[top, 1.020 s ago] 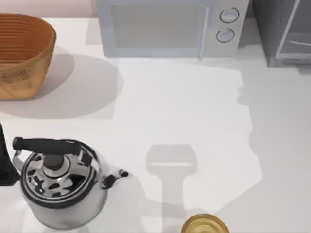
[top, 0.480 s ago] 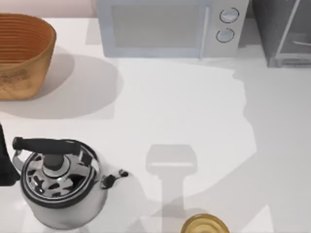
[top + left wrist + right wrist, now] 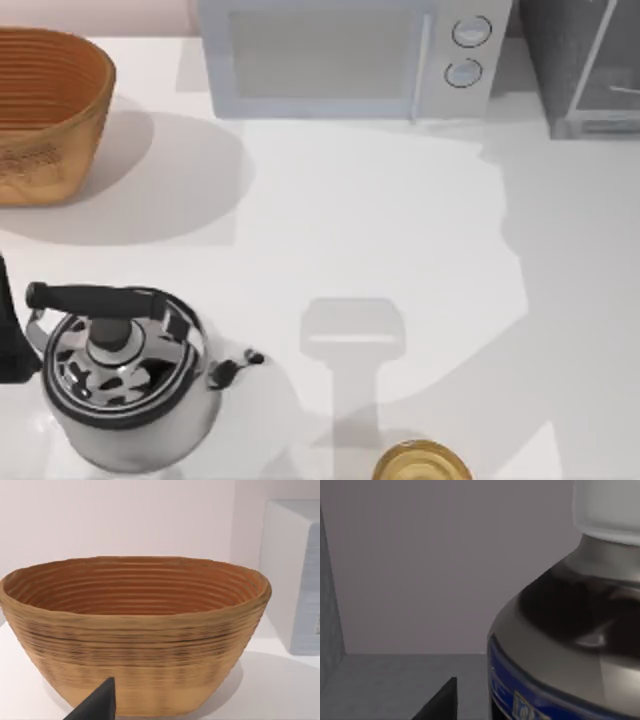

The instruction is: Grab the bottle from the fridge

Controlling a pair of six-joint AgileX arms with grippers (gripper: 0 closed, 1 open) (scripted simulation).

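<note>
Fridge (image 3: 585,65): dark grey cabinet, far right corner of the table in the top view, cut by the frame edge. Its grey inner walls and floor (image 3: 395,680) appear in the right wrist view.

Bottle (image 3: 570,630): white cap, grey shoulder, blue label band; stands inside the fridge, very close to the right gripper (image 3: 437,705), of which one dark fingertip shows. Spread of its fingers: cannot tell; likely not yet around the bottle.

Left gripper (image 3: 95,705): one dark tip, facing the woven basket (image 3: 135,635); parked at the table's left edge.

Change over the last second: shadow outline on the table's right half has shifted; objects unmoved.

Open room: bare centre between microwave (image 3: 340,60), kettle (image 3: 125,375) and golden-yellow round object (image 3: 422,462)
</note>
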